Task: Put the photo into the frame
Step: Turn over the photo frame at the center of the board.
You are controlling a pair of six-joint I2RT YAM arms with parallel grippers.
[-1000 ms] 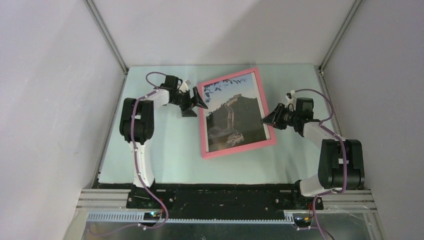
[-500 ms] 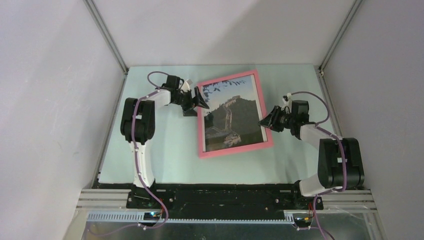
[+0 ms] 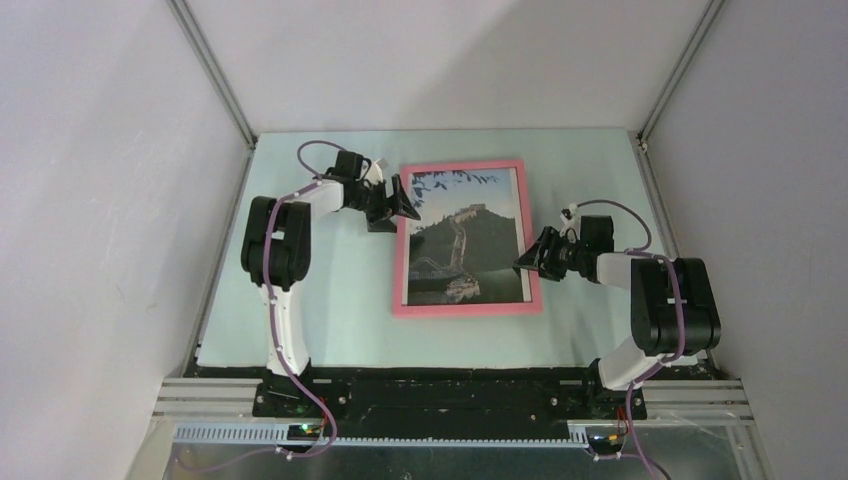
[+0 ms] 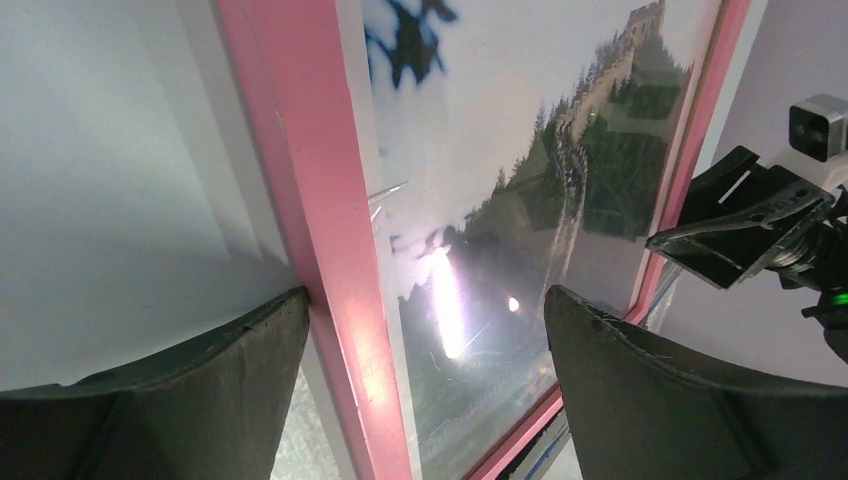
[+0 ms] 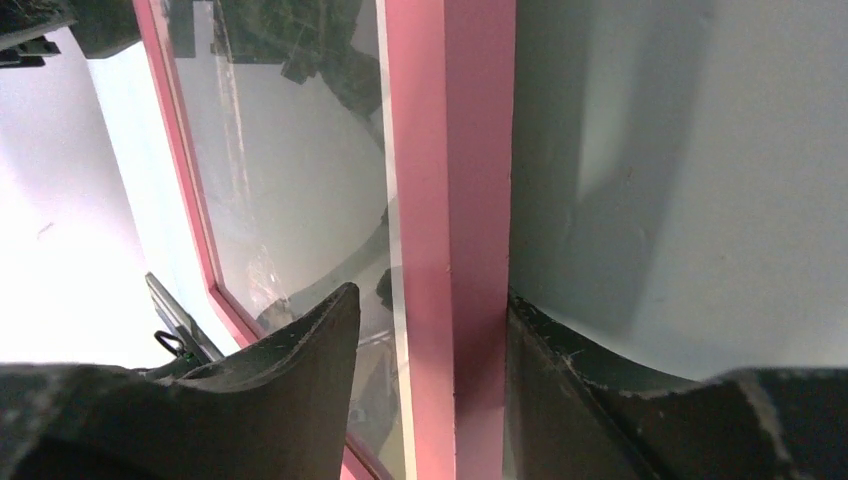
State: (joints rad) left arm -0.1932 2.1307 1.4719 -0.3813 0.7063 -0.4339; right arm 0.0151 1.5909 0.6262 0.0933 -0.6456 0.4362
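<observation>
Squared up on pale green worktop (image 3: 330, 300) since a second ago: thin salmon-pink rectangular picture frame (image 3: 466, 308), long axis away from bases. White-bordered hill photo (image 3: 462, 245) inside. We note left gripper (image 3: 403, 197), right gripper (image 3: 522, 262) both spread, straddling opposite long rails.

The desk (image 3: 330, 320) is pale mint green, the frame (image 3: 466, 309) plain salmon pink, the photo (image 3: 462, 240) thinly white-bordered with a dark green hill, a pale winding wall, light blue sky and dark leaf silhouettes, and the left tool (image 3: 400, 200) and right tool (image 3: 525, 262) matte black.
</observation>
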